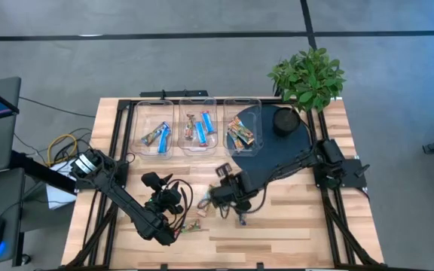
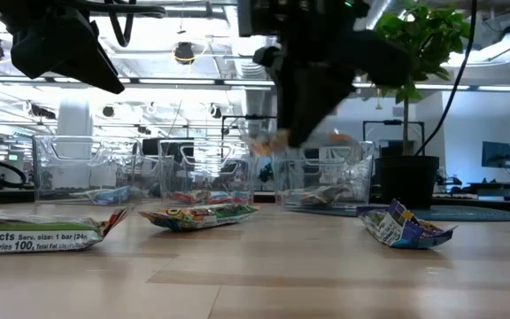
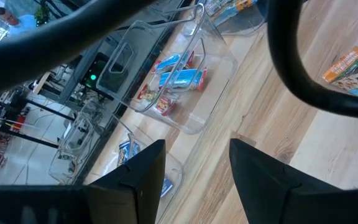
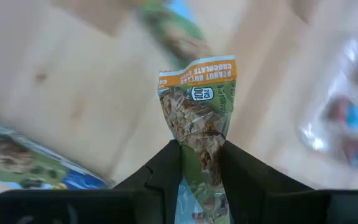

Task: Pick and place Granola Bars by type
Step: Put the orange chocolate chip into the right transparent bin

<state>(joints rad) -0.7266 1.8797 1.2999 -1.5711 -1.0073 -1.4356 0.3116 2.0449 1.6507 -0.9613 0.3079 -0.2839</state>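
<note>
From above, the right arm bends in from three o'clock, its right gripper (image 1: 218,197) low over the wooden table (image 1: 300,226) near centre, while the left arm folds in from nine o'clock, its left gripper (image 1: 173,205) just beside it at eight o'clock. Three clear bins (image 1: 197,126) sit in a row at twelve o'clock holding sorted Granola Bars (image 1: 155,135), a potted plant (image 1: 307,75) at one o'clock, a dark round disc (image 1: 285,121) beneath it. Loose bars (image 1: 194,226) lie at six o'clock. At table level, an office room with ceiling lights stretches behind; three wrapped bars rest on the wood, one green-and-white wrapper (image 2: 42,232) at nine o'clock, one blue wrapper (image 2: 405,225) at four o'clock. The left wrist shows its fingers (image 3: 138,180) spread apart with nothing between, bins beyond. Only the right wrist tells this: its fingers (image 4: 166,171) are pinched tight on an orange-and-green bar (image 4: 197,102), lifted off the wood.
</note>
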